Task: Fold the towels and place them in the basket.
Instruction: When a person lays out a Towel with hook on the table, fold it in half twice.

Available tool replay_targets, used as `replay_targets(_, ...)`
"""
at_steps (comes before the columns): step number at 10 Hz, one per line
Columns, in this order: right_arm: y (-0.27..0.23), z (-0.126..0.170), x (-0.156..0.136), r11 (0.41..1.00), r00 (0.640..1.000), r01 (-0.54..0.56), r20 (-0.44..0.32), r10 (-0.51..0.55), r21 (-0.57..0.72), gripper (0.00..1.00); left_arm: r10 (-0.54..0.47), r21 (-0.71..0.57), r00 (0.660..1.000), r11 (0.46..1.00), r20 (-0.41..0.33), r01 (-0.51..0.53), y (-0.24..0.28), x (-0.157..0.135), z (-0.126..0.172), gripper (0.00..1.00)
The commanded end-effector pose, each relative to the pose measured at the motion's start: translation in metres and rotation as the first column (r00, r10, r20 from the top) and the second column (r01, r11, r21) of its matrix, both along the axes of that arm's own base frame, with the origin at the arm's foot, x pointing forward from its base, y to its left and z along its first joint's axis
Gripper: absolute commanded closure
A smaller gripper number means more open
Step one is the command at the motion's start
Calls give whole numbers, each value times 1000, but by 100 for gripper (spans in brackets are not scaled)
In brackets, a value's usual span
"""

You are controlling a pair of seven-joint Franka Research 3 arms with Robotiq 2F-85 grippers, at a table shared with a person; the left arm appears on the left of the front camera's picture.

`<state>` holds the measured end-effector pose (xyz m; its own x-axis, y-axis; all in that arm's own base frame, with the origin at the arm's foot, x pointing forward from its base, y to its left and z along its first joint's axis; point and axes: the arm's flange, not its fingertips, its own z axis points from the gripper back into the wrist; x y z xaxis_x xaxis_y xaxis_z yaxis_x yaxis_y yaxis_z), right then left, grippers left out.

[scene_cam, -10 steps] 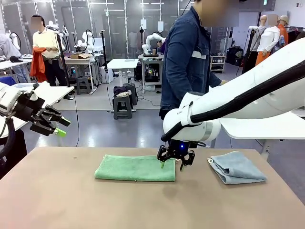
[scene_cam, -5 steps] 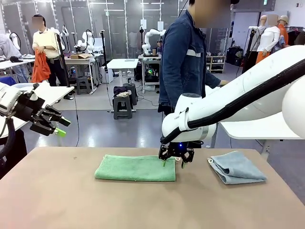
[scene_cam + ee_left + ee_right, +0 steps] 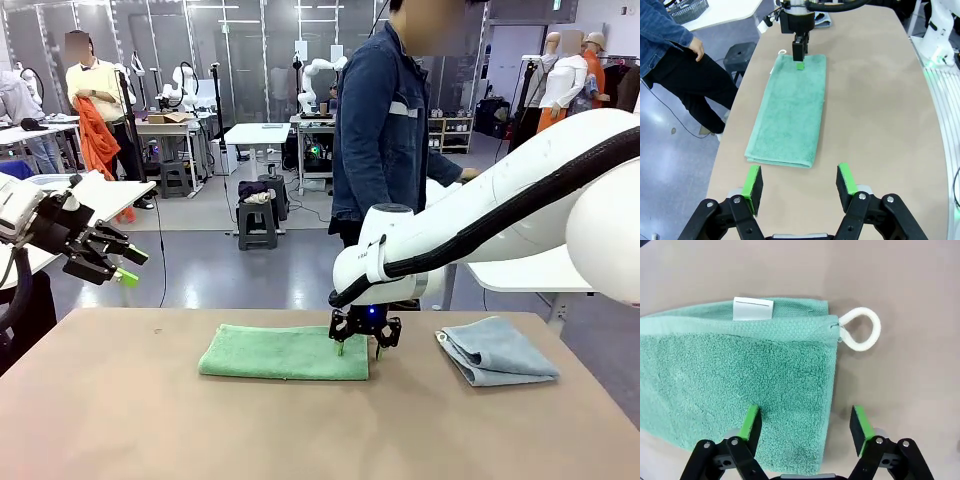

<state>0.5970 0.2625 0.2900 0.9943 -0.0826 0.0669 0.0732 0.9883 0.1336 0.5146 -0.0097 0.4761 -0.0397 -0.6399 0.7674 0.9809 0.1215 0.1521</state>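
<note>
Since a second ago: right gripper (image 3: pixel 362 343) eased nearer the green towel's (image 3: pixel 283 352) right end, jaws narrowing but apart; left gripper (image 3: pixel 105 259) unmoved, spread, aloft.

Front: blue towel (image 3: pixel 497 350) well apart, rightward.

Left wrist: towel ahead; bare table (image 3: pixel 880 110) alongside.

Right wrist: edge between fingers (image 3: pixel 750 422); white loop (image 3: pixel 860 330) beyond. Best grip: both layers.
</note>
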Motion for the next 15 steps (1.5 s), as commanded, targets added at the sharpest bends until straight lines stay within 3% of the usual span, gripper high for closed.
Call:
replay_targets(1,6,-1,6,999,1000,17,-3,-18,-39,18,6,13,1000,1000,-2,-6,0,1,3,25)
replay_targets(9,6,-7,6,990,996,80,-18,-83,-117,97,6,13,1000,1000,-2,-6,0,1,3,25)
replay_targets(15,-24,2,1,989,998,63,-14,-65,-134,100,6,13,1000,1000,-2,-6,0,1,3,25)
